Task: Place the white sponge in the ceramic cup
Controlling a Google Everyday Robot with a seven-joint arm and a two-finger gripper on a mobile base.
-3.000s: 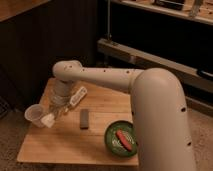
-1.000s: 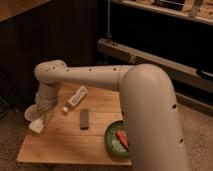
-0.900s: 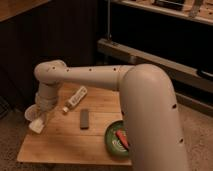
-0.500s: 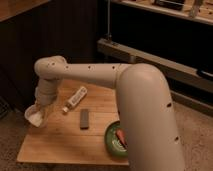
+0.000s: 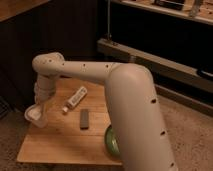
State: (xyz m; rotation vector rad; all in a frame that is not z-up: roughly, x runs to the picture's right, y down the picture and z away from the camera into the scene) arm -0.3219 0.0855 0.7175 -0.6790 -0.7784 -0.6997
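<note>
Closest to my camera, the robot's thick white arm [image 5: 135, 115] rises from the lower right and covers most of a green bowl [image 5: 111, 142] near the front right of the wooden counter [image 5: 60, 145]; only the bowl's left edge shows.

Further in, a small dark flat block [image 5: 85, 119] lies mid-counter, apart from everything else. Left of it, at the counter's left edge, stands the ceramic cup [image 5: 32, 116] — white, upright, its mouth facing up. The arm bends at a rounded elbow above and drops straight down, so the pincer [image 5: 42, 106] sits right at the cup's rim, on the side nearer the block. From here I cannot tell whether the pincer is apart, together or clamped on anything, and I cannot pick out the white sponge from the pale cup and wrist.

Behind the block a white bottle [image 5: 75, 98] lies on its side, slanted, near the wrist but not touching it. Beyond the counter — dark shelving with a pale rail [image 5: 150, 57] runs across the back.
</note>
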